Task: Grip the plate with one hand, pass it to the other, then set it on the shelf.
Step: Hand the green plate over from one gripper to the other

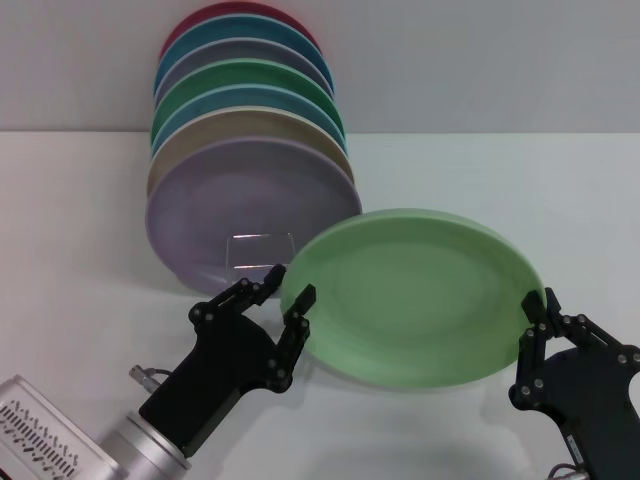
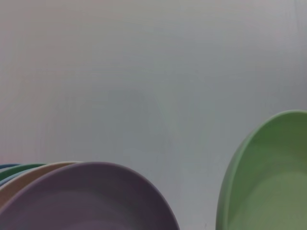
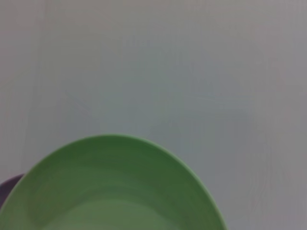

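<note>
Right gripper (image 1: 538, 312) pinches the right rim of the plate (image 1: 415, 297); left gripper (image 1: 287, 284), fingers spread, straddles its left rim, near the rack (image 1: 262, 252).

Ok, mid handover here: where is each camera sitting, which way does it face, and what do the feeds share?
Head view: on the robot's head, looking forward and down at the table; shows the left end effector open beside the mint-green plate, the right end effector at its opposite rim, and the racked plates.
Left wrist view: on the left wrist, facing the wall; the lilac plate and the mint-green plate's edge show, no own fingers.
Right wrist view: on the right wrist, looking across the mint-green plate toward the wall; no own fingers.
Shared: all three show the mint-green plate.
</note>
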Controlling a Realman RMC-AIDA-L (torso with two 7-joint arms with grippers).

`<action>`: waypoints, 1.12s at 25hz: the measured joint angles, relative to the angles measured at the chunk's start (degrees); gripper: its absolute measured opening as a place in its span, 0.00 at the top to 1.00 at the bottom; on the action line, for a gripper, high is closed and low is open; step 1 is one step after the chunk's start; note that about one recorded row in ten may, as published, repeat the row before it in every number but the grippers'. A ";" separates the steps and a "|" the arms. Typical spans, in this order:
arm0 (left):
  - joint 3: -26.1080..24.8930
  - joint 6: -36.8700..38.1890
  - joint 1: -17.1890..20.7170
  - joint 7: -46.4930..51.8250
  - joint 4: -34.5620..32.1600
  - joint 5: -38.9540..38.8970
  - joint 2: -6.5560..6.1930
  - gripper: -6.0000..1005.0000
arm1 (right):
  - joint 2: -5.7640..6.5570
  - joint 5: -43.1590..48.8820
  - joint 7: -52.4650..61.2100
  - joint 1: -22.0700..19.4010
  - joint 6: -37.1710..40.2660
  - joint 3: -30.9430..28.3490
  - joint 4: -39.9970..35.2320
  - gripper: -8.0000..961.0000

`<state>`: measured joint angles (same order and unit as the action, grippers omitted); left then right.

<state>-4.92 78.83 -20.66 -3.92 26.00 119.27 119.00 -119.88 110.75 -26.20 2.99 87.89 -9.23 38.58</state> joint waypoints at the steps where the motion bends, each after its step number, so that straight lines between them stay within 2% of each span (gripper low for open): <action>1: 0.00 -0.02 -0.02 0.00 -0.04 0.00 0.00 0.64 | 0.00 0.00 0.00 0.00 0.00 0.00 0.00 0.97; 3: 0.00 -0.07 -0.04 -0.02 -0.14 0.00 0.00 0.64 | 0.00 0.00 0.00 0.00 0.00 0.00 0.00 0.97; 8: 0.00 -0.47 -0.28 -0.03 -0.18 -0.06 0.00 0.74 | 0.00 0.00 0.00 0.00 0.00 0.00 0.08 0.97; 28: -0.54 -0.79 -0.52 0.28 -0.38 0.00 -0.09 0.80 | 0.00 -0.01 0.00 0.00 0.00 0.18 0.16 0.97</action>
<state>-5.45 78.03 -21.18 -3.64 25.63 119.27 118.91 -119.88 110.74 -26.19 2.99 87.89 -9.05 38.74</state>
